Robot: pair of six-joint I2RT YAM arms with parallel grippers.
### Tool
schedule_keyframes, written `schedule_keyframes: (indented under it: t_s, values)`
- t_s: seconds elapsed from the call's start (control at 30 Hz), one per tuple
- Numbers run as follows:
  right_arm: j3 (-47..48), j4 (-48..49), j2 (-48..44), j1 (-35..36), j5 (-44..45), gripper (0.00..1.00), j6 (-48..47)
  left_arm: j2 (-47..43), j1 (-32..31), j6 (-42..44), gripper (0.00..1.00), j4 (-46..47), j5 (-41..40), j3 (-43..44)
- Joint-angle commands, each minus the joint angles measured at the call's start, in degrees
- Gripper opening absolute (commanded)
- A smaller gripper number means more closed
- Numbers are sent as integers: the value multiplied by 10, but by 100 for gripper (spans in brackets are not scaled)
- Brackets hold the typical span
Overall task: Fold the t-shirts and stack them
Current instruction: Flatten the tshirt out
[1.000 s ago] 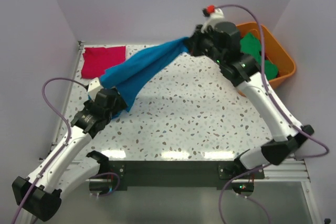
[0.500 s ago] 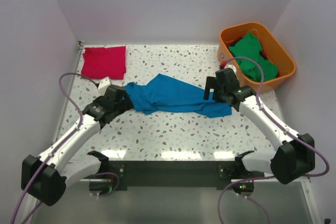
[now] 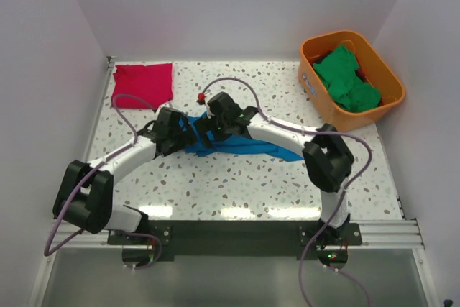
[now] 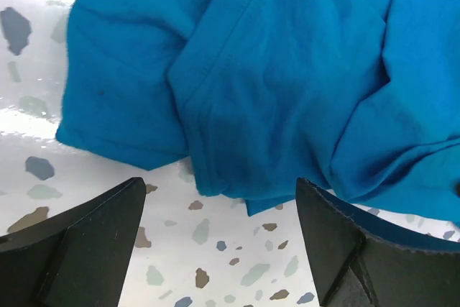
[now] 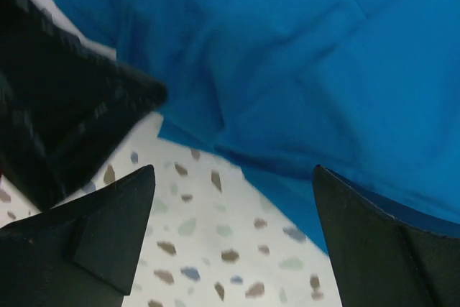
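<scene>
The left gripper (image 4: 219,181) stands wide and empty, and the right gripper (image 5: 233,170) close beside it is the same. Just ahead of both, the blue t-shirt (image 3: 248,146) lies crumpled on the counter (image 3: 237,185). Farther left lies the red t-shirt (image 3: 144,84), and far right the green t-shirts (image 3: 348,80).

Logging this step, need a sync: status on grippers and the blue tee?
Left gripper and right gripper open, empty, close together over blue t-shirt. Shirt bunched on table, not folded. Nothing else in the way.
</scene>
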Motion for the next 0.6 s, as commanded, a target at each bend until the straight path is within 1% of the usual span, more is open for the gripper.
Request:
schedule_keyframes:
  t_s: [0.0,0.03,0.1,0.13,0.2,0.23,0.3,0.33,0.4,0.43,0.47,0.5,0.53,0.57]
  values:
    - [89,-7,73,-7,-50,93,-29,14,3,4,88,52,33,23]
    - [100,-5,85,-6,-60,91,-35,17,3,3,85,54,32,22]
    - [106,27,114,-6,-59,90,-41,28,4,-2,83,54,29,15]
    - [106,34,122,-5,-41,89,-40,32,5,-2,83,58,31,12]
    - [126,26,142,-5,-1,85,-39,42,5,-3,83,60,32,7]
    - [133,22,156,-5,5,82,-38,47,6,-3,82,60,32,7]
    - [134,19,157,-5,11,74,-32,57,6,-3,77,62,35,7]
    - [129,21,149,-5,16,65,-25,59,6,-3,73,63,38,7]
    - [95,43,131,-5,22,56,-18,62,6,-5,65,67,41,5]
    - [83,50,121,-5,23,51,-15,62,6,-6,57,67,46,5]
    - [61,58,101,-5,25,42,-14,61,5,-6,52,70,47,2]
    - [50,65,93,-5,28,36,-12,58,6,-7,45,75,48,0]
    - [42,65,86,-5,33,27,-5,57,6,-8,41,78,51,-3]
    - [29,64,75,-5,35,24,-3,56,6,-8,37,80,52,-5]
